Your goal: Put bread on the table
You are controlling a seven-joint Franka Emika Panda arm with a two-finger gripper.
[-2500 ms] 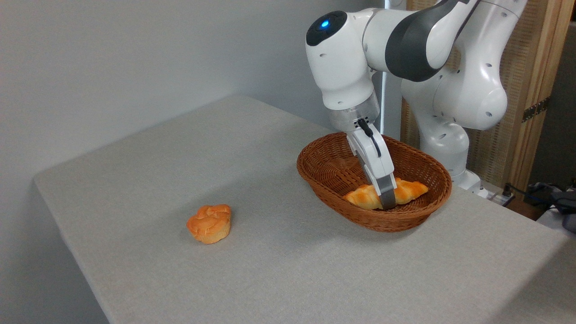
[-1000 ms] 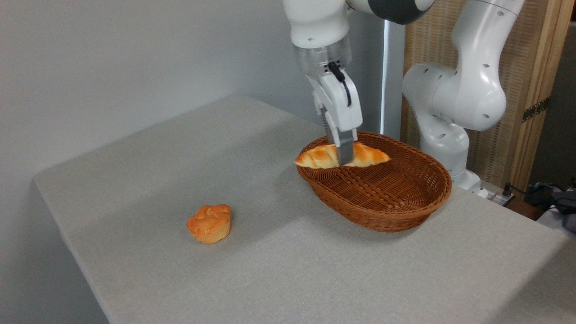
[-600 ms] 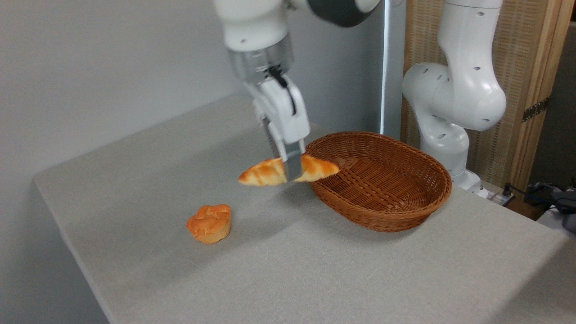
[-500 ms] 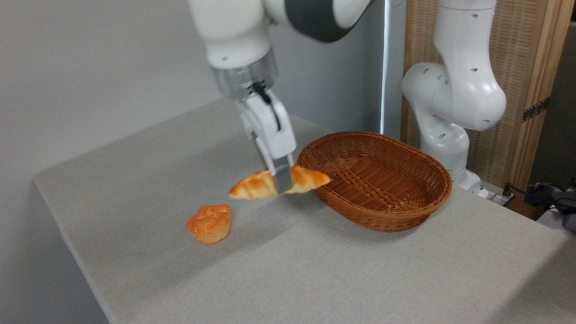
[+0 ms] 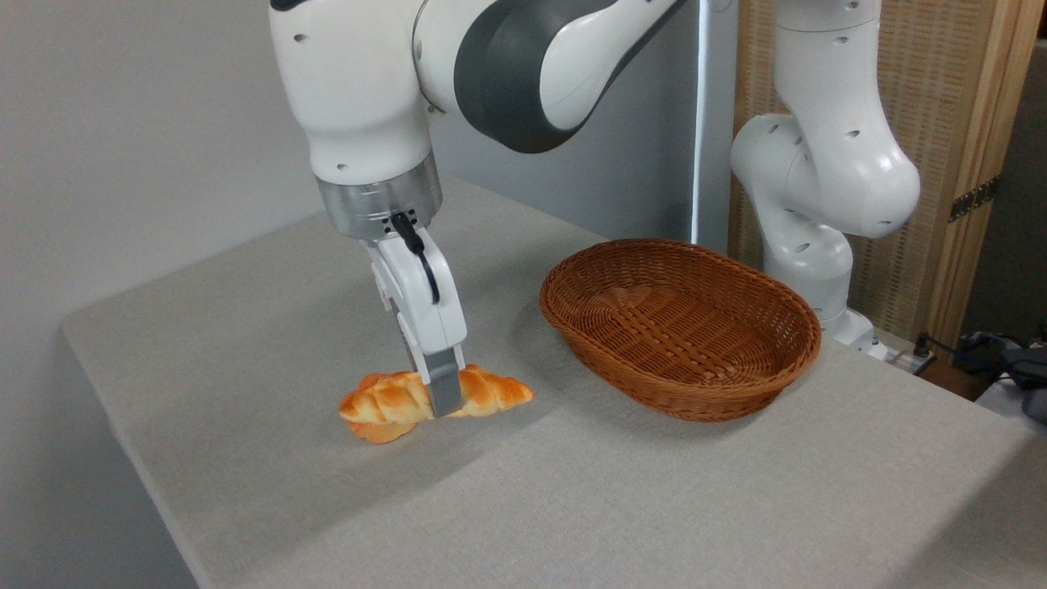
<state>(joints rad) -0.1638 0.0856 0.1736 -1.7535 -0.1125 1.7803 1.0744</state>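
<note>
End effector (image 5: 442, 398) pinches the braided bread loaf (image 5: 483, 391) at mid-length. Vs 0.5 s ago: arm has swung further left & down, so loaf is now low over the grey tabletop (image 5: 245, 311), well clear of the wicker basket (image 5: 679, 327). It isn't touching the cloth. It overlaps the small orange bun (image 5: 378, 431), mostly hiding it.
</note>
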